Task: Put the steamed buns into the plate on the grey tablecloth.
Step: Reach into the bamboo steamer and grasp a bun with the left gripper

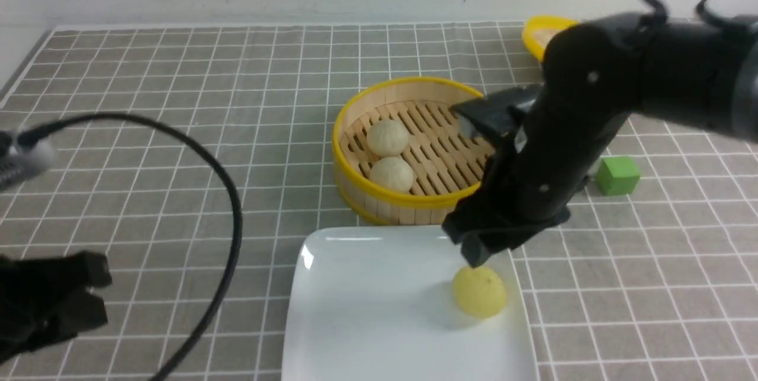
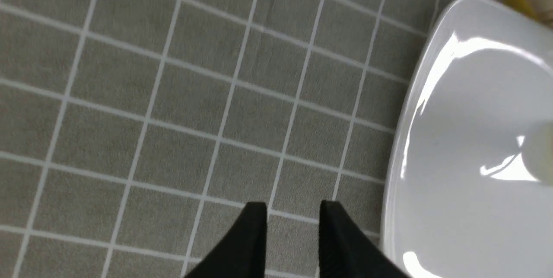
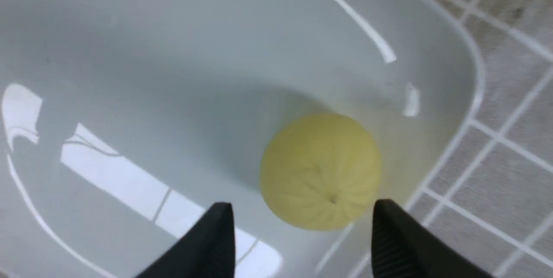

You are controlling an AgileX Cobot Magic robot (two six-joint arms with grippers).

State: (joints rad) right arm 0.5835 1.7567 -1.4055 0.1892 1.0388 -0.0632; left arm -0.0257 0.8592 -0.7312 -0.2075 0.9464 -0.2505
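The pale yellow bun (image 1: 479,292) lies on the white square plate (image 1: 367,310) near its right rim, on the grey grid tablecloth (image 1: 177,102). My right gripper (image 1: 482,253) hangs just above it, open and empty. In the right wrist view the fingers stand on either side of the bun (image 3: 319,170), apart from it, gripper (image 3: 302,209). Two off-white buns (image 1: 388,137) (image 1: 391,173) sit in the bamboo steamer (image 1: 355,191) behind the plate. My left gripper (image 1: 98,289) is low at the front left, narrowly open and empty (image 2: 293,206), well left of the plate.
A green cube (image 1: 617,175) sits right of the steamer. The yellow-rimmed lid (image 1: 536,31) lies at the back right, partly hidden by my right arm. A black cable (image 1: 231,203) loops over the cloth on the left.
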